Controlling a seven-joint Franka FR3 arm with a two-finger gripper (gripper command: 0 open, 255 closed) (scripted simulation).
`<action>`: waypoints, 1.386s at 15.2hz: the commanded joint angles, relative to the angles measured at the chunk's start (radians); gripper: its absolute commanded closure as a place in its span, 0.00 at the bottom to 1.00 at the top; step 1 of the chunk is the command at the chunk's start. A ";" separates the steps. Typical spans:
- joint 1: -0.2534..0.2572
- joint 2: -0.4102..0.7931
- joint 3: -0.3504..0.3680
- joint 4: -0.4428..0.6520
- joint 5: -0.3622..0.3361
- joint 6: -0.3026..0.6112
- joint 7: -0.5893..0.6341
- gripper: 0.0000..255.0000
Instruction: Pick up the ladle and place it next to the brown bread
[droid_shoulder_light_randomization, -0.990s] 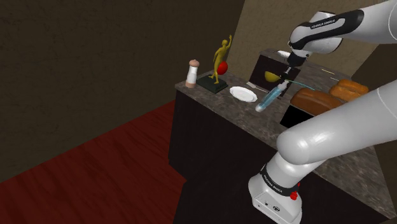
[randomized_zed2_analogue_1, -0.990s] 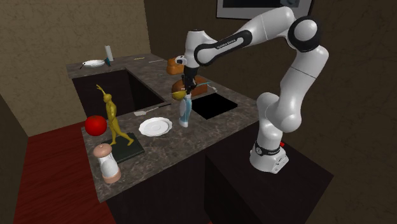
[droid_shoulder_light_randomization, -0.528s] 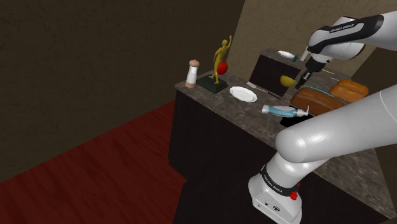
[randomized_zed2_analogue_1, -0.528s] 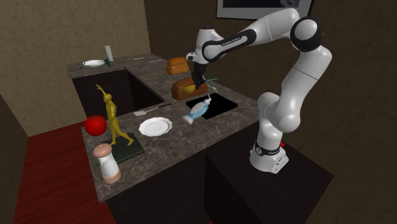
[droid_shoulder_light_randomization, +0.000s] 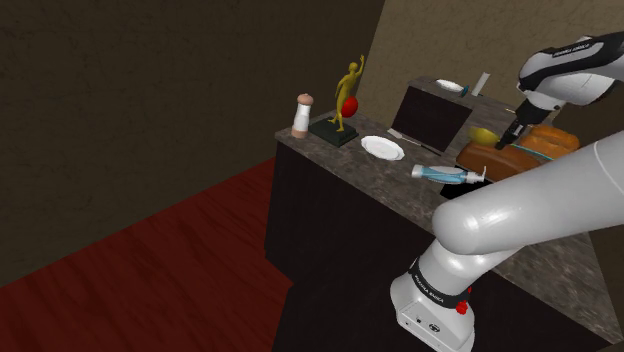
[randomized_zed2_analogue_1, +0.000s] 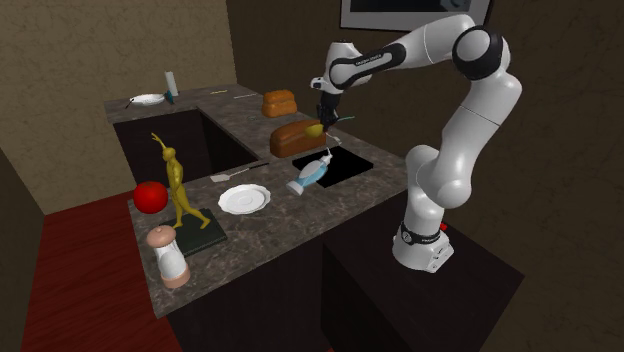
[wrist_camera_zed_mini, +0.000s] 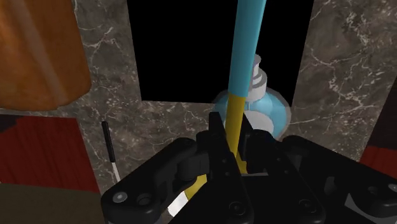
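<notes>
Ladle (wrist_camera_zed_mini: 245, 57) clasped at yellow-and-blue handle by fingers (wrist_camera_zed_mini: 217, 143) closed tight on it. It is held in air above counter (randomized_zed2_analogue_1: 280, 228), yellow bowl hanging close over end of brown bread (randomized_zed2_analogue_1: 293, 138). Carry step judged in hand; placing not yet done. Next move: ladle to be lowered onto bare counter just beside loaf — not on top of it, and kept clear of sink (randomized_zed2_analogue_1: 340, 162) and of bottle (randomized_zed2_analogue_1: 308, 176) lying at sink's edge — before fingers are opened.
</notes>
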 joint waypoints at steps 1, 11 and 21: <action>0.004 0.013 -0.050 0.022 0.008 0.001 -0.055 1.00; 0.212 0.158 -0.491 0.230 0.153 -0.022 -0.386 1.00; 0.642 -0.039 -0.982 0.520 -0.007 -0.127 -0.453 1.00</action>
